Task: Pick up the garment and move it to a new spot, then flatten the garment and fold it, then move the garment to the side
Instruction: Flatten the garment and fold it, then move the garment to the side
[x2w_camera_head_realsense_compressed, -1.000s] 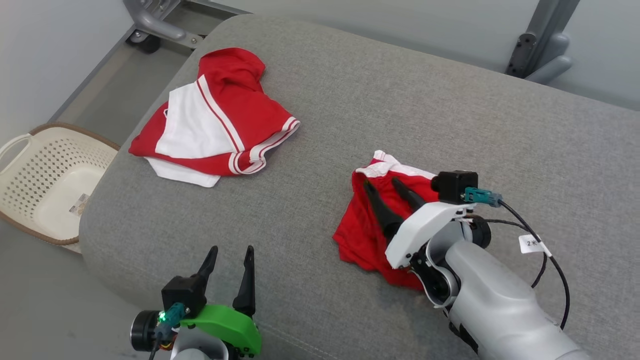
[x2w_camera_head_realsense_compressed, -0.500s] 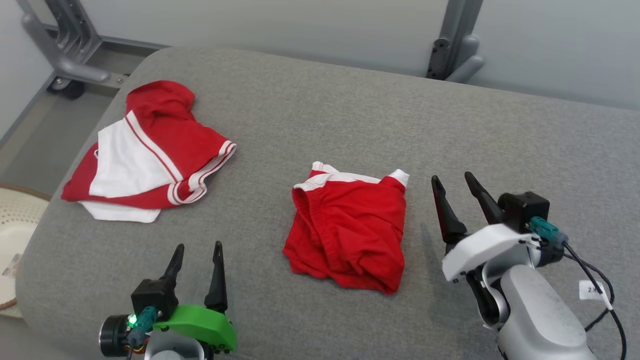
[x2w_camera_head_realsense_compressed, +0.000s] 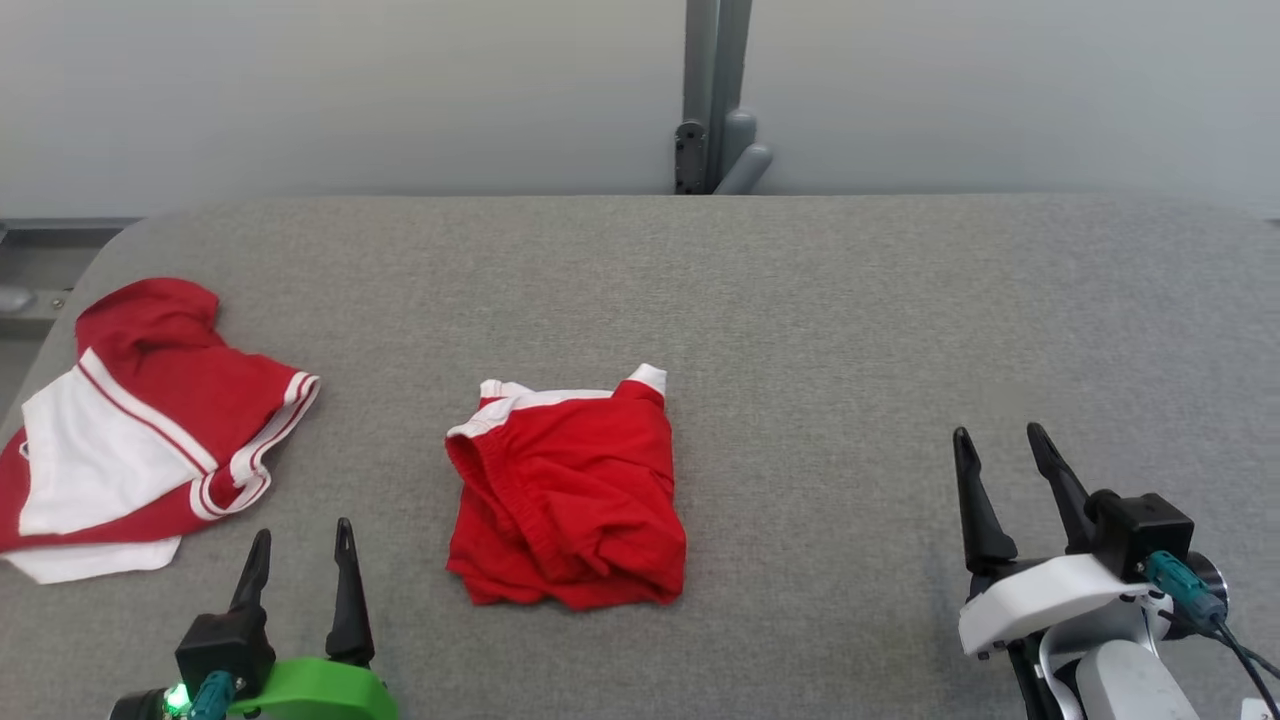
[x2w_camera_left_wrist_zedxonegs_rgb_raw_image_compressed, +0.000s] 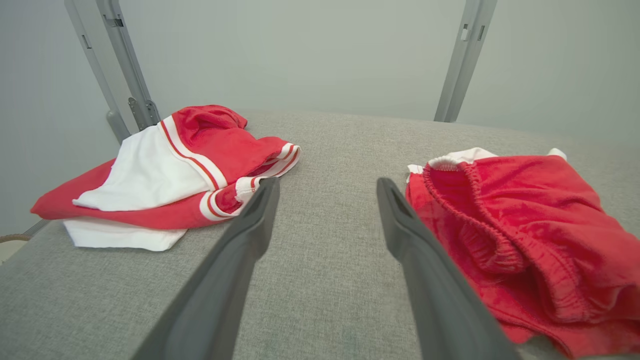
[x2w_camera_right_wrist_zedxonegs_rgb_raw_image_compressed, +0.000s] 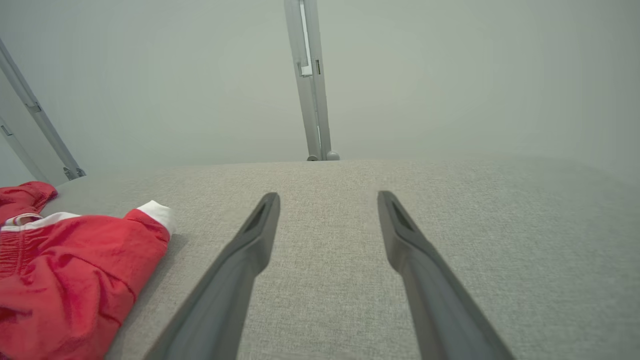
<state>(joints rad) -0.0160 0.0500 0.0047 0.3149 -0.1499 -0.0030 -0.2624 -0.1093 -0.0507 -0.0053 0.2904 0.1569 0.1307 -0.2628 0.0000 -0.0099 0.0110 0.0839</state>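
Lower centre of the head view: red garment (x2w_camera_head_realsense_compressed: 565, 495), folded into a rough square, flat on the grey cushion (x2w_camera_head_realsense_compressed: 850, 320). White waistband along its top edge, white corner at upper right. Bottom edge rumpled, left edge thick with gathered elastic. Touches neither gripper.

Lower left corner: left gripper (x2w_camera_head_realsense_compressed: 303, 530), fingers spread wide, holding nothing, tips pointing up the frame. Sits left of the garment's lower left corner, with a strip of bare cushion between. In the left wrist view, points along that bare strip, with red cloth just beside the right-hand finger.

Lower right: right gripper (x2w_camera_head_realsense_compressed: 998, 435), also spread wide and empty, well apart from the garment. In the right wrist view, faces bare grey cloth up to the far edge, with the garment's white-tipped corner at the left of that frame.

Far left of the head view: second red-and-white garment (x2w_camera_head_realsense_compressed: 140, 440), loosely heaped, close to the cushion's rounded left edge and cut by the frame edge. Lies apart from the folded one, a bare band between.

Open room: broad bare stretch across the whole right half and along the back, up to the straight far edge. Behind that edge, a grey post (x2w_camera_head_realsense_compressed: 712, 100) against a pale wall (x2w_camera_head_realsense_compressed: 300, 90).
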